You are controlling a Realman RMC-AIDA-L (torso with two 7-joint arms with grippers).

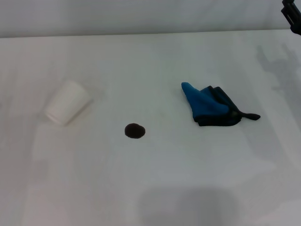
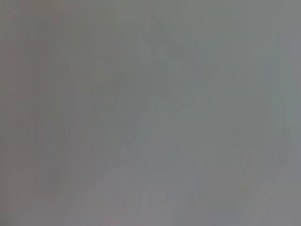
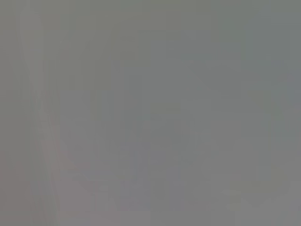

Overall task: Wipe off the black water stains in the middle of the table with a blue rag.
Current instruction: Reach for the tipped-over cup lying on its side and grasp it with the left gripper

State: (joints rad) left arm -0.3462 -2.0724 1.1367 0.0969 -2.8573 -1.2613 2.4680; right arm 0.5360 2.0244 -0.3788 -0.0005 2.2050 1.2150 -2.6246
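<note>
The black water stain (image 1: 135, 131) is a small round dark blot on the white table (image 1: 155, 56), near the middle. The blue rag (image 1: 209, 105) lies crumpled to the right of it, with dark edging and a thin dark tail pointing right. A dark part of my right gripper (image 1: 292, 17) shows at the top right corner of the head view, well away from the rag and above the table's far edge. My left gripper is out of view. Both wrist views show only a plain grey field.
A white paper cup (image 1: 67, 102) lies on its side at the left of the table, left of the stain. The table's far edge runs along a pale wall at the top.
</note>
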